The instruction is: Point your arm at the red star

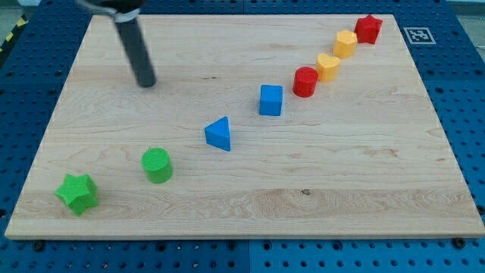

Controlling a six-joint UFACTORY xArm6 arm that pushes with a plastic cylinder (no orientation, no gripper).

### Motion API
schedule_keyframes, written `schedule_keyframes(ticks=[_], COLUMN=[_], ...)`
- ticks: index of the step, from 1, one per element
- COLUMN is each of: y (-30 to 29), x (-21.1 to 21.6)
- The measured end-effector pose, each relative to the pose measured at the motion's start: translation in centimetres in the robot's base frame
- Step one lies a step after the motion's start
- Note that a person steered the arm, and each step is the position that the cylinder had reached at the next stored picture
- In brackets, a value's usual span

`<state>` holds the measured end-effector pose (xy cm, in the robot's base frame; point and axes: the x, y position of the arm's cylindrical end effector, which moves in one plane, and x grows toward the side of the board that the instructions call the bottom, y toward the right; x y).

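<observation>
The red star (pixel 369 28) sits at the view's top right corner of the wooden board (pixel 364 174). It heads a diagonal line of blocks running down to the view's bottom left. My tip (pixel 146 83) rests on the board in the upper left, far to the left of the red star. The tip touches no block. The nearest blocks to it are the green cylinder (pixel 158 165) below it and the blue triangle (pixel 219 134) to its lower right.
Down the diagonal from the star lie a yellow block (pixel 345 43), a second yellow block (pixel 328 67), a red cylinder (pixel 305 81), a blue cube (pixel 270 100), a blue triangle, a green cylinder, and a green star (pixel 77 193). A marker tag (pixel 417 35) sits off the board's top right.
</observation>
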<state>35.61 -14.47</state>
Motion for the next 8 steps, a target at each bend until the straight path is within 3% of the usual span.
schedule_keyframes(ticks=[2, 7, 8], y=[6.3, 6.5, 9.6], x=[-8.1, -9.7, -11.1])
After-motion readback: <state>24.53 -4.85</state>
